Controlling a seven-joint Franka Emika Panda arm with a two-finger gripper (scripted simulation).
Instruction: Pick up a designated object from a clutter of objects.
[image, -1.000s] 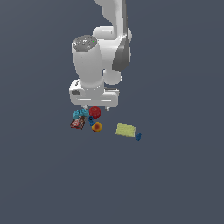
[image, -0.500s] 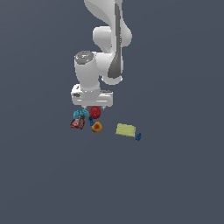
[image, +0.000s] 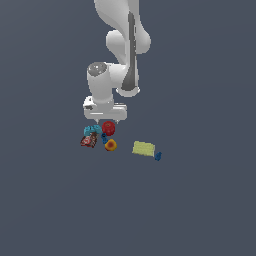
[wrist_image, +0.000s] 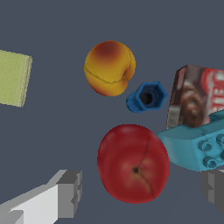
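My gripper (wrist_image: 140, 192) hangs over the clutter on the dark grey desk (image: 200, 200), jaws spread wide and holding nothing. In the wrist view one grey fingertip (wrist_image: 70, 194) stands to one side of the red apple (wrist_image: 133, 163) and the other fingertip (wrist_image: 213, 190) stands on the far side, past the edge of a teal studded piece (wrist_image: 197, 146). The apple, glossy with a dark stem dimple facing the camera, lies between the two fingertips, apart from both, closer to the first.

The teal piece touches or nearly touches the apple on the side of the second fingertip, and it overlaps a brown-red packet (wrist_image: 197, 98) lying just beyond it. A small blue hexagonal bit (wrist_image: 147, 97) sits just past the apple, between the packet and an orange-yellow fruit (wrist_image: 109, 68). That fruit rests near the apple but clear of it. A yellow-green flat block (wrist_image: 14, 78) lies well apart from the rest, out beyond the first fingertip.

In the exterior view my gripper (image: 105, 120) sits just above the apple (image: 108, 128), with the teal piece (image: 91, 131) and packet (image: 89, 141) to the exterior view's left of it, the fruit (image: 110, 145) in front, and the flat block (image: 143, 148) and another blue bit (image: 158, 156) off to the exterior view's right.
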